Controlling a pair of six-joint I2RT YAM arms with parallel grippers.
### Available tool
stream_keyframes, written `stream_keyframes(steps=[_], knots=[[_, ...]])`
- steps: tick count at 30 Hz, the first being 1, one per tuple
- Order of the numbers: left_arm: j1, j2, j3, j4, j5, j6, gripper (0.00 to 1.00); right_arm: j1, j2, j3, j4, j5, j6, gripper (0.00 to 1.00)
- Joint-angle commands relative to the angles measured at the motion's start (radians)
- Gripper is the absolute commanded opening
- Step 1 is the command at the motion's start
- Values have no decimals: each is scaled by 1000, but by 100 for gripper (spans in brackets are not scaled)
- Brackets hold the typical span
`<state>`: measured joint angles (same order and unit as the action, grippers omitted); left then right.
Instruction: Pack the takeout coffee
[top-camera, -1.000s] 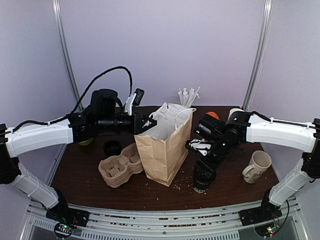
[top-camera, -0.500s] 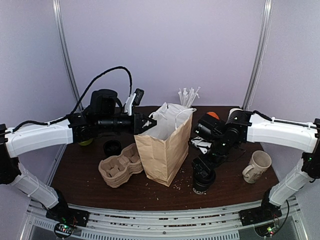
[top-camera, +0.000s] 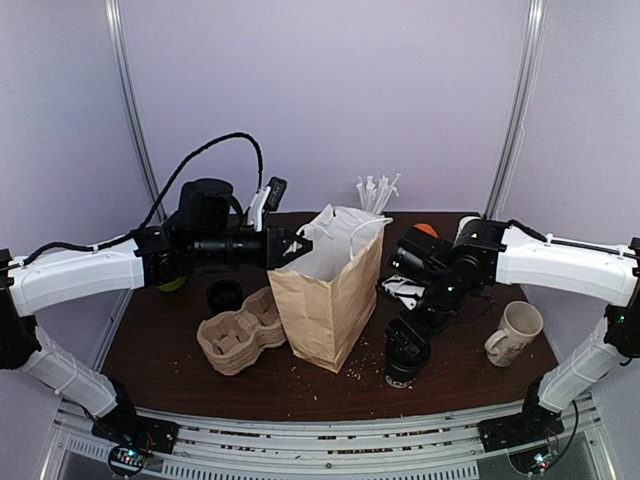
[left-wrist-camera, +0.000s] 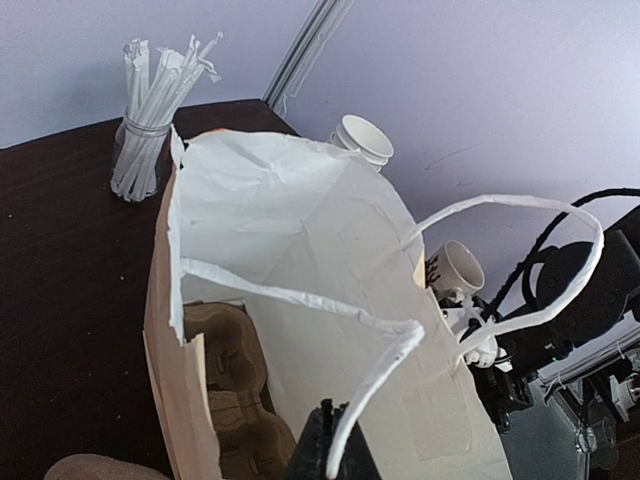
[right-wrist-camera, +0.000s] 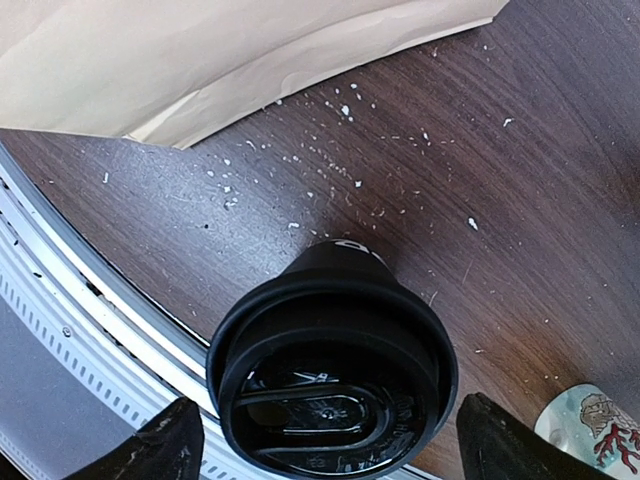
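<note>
- A black paper cup with a black plastic lid (top-camera: 405, 362) is seen standing upright on the dark brown wooden table (top-camera: 160, 345). It is placed close to the near edge, just to the right of the foot of the bag.
- The right gripper (top-camera: 408, 335) is held directly above this cup and is pointed downward.
- Its fingers (right-wrist-camera: 175, 445) are spread wide, one at each side of the lid. A gap is visible between each finger and the lid, so the cup is not gripped.
- The left gripper (top-camera: 297, 246) is pressed together on the white paper handle (left-wrist-camera: 300, 298) of a tall brown paper bag (top-camera: 325, 300).
- The bag is stood open near the middle of the table, and its white inner side is shown in the left wrist view.
- A moulded brown pulp cup carrier (top-camera: 238, 335) is laid just beside the bag, toward the left edge.
- A cream ceramic mug (top-camera: 515, 332) is placed near the right edge, apart from the black cup.
- A glass jar of wrapped white straws (left-wrist-camera: 140, 150) is set at the far edge behind the bag, and a stack of white paper cups (left-wrist-camera: 362, 140) is seen toward the far right corner.
- Small white crumbs (right-wrist-camera: 340, 110) are scattered on the wood between the cup and the bag.
</note>
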<state>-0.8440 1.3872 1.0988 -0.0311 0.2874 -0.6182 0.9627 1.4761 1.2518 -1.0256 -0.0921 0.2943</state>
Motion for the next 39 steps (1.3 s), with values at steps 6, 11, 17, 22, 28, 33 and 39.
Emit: stream_keyframes(steps=[6,11,17,22,28,33,39], knots=[[5,-11,-10,2,3,7,0,11,16,-30,-3,-24,-23,86],[3,-10,-8,-1,-1,9,0,12,18,-45,7,-30,-23,85],[4,-8,-5,-1,1,8,0,12,14,-61,23,-30,-17,81],[4,-9,-5,-4,0,6,0,13,4,-68,25,-32,-11,77],[3,-10,3,-11,-5,10,0,13,-31,-38,-11,-1,1,75],[4,-7,15,-20,-10,14,0,13,-75,-16,-54,26,15,74],[4,-1,24,-26,-19,16,0,14,-127,18,-99,60,34,74]])
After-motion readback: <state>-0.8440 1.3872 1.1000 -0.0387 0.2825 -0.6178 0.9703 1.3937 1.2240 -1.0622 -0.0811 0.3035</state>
